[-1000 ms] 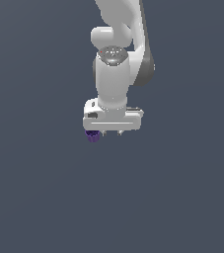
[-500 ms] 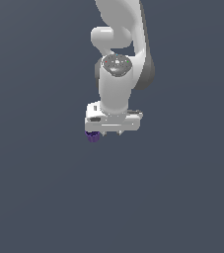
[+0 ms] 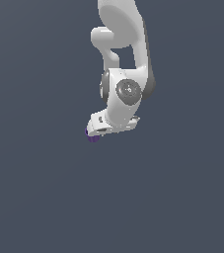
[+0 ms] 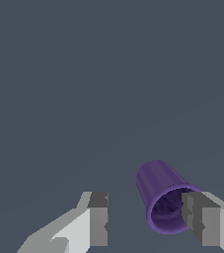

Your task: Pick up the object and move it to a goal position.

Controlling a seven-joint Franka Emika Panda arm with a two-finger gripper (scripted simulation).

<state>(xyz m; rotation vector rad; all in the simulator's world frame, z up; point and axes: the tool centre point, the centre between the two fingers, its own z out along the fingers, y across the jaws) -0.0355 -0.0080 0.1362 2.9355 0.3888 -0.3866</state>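
Exterior view: the cup (image 3: 92, 137) peeks out under the gripper (image 3: 108, 127), toward that view's left.

Wrist view: gripper (image 4: 145, 220) is partly open, the cup (image 4: 164, 200) standing upright, hugging one finger, rim towards camera. Gripped? Can't tell.

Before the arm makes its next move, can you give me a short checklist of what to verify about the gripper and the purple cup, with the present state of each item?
1. Purple cup lies between the fingers: ok. In the wrist view it sits in the gap, close to one finger.
2. Gripper open wide enough: ok. The gap is wider than the cup.
3. Cup centred in the gap: not ok. It lies far nearer one finger than the other finger.
4. Cup upright: ok. It stands on its base, with its open mouth toward the wrist camera.
5. Finger touching the cup rim: cannot tell; they overlap in the wrist view.
6. Goal position visible: not ok. Neither view shows a marker.
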